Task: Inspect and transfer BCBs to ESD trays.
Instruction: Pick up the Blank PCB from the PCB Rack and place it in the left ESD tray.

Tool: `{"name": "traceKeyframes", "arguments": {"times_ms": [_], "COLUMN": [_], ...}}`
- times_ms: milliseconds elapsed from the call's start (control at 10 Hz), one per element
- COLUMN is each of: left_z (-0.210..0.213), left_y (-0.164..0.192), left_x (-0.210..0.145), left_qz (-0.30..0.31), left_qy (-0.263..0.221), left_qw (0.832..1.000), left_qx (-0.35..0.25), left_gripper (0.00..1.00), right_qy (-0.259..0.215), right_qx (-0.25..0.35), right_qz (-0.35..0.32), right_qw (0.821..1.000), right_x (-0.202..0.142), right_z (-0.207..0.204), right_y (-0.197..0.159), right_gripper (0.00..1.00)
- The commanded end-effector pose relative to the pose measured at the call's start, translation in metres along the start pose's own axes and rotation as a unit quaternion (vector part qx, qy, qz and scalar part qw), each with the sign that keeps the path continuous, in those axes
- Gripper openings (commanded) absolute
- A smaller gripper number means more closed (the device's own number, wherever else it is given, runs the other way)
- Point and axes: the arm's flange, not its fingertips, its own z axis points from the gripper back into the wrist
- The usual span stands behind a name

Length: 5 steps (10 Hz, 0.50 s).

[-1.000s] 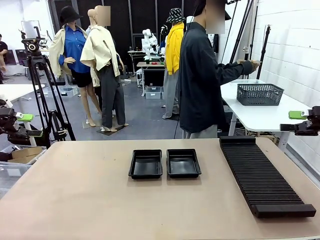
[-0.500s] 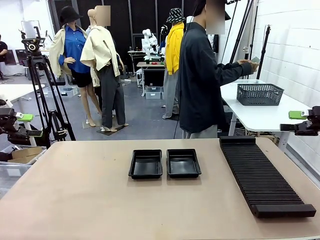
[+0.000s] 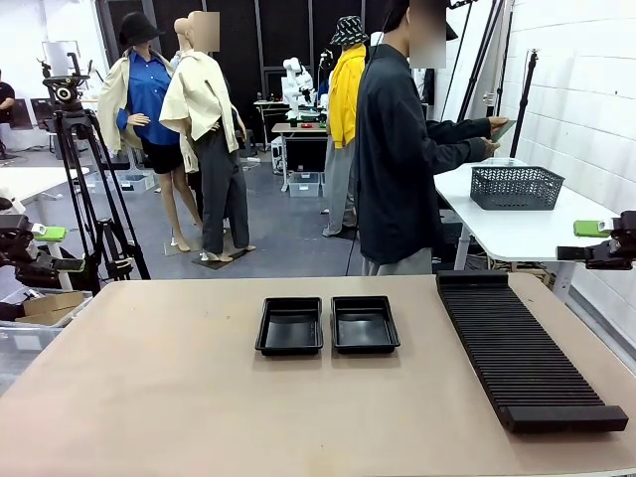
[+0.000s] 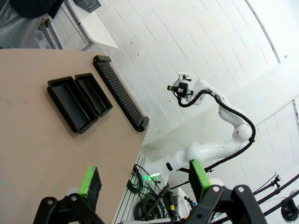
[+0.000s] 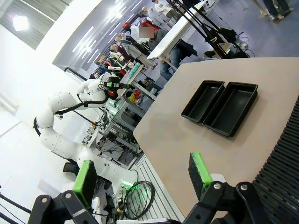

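1. Two black trays [image 3: 288, 350] [image 3: 365, 348] side by side mid-worktop [image 3: 149, 397], both empty.
2. Well apart on their right, a long ribbed rack [image 3: 527, 358].
3. Beyond the far edge, a person [image 3: 397, 169] turned toward a white side table [image 3: 517, 234] bearing a basket [image 3: 517, 187]; something flat in the hands [image 3: 493, 123], too small to tell.
4. Off the worktop's left edge, left gripper [image 3: 58, 248] [image 4: 144, 179]: jaws wide apart, holding nothing.
5. Off the right edge, right gripper [image 3: 598, 240] [image 5: 141, 175]: jaws likewise wide, empty.

- ESD trays [image 3: 289, 328], ahead of the left gripper [image 4: 142, 183]: smooth black plastic, slightly glossy.
- Table [image 3: 149, 397] beneath them: tan, matt, smooth.
- Rack [image 3: 517, 348], nearest the right gripper [image 5: 140, 179]: matt black plastic, ribbed.
- Pads [image 4: 89, 184]: matt green.
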Motion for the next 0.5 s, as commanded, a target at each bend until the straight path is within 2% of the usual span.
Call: {"name": "traceKeyframes", "arguments": {"times_ms": [0, 400], "left_z": [0.0011, 0.0011], "left_y": [-0.0007, -0.0007], "left_x": [-0.0004, -0.0004], "left_qz": [0.004, 0.004], "left_qy": [-0.002, -0.002], "left_qw": [1.000, 1.000], "left_qx": [-0.001, -0.001], "left_gripper": [1.00, 1.00], "right_qy": [0.000, 0.000], "right_qx": [0.005, 0.005], "right_qz": [0.000, 0.000], "right_qw": [1.000, 1.000], "right_x": [-0.0011, -0.0011], "right_z": [0.0008, 0.0008], "right_y": [-0.0002, -0.0002], "right_gripper": [1.00, 1.00]}}
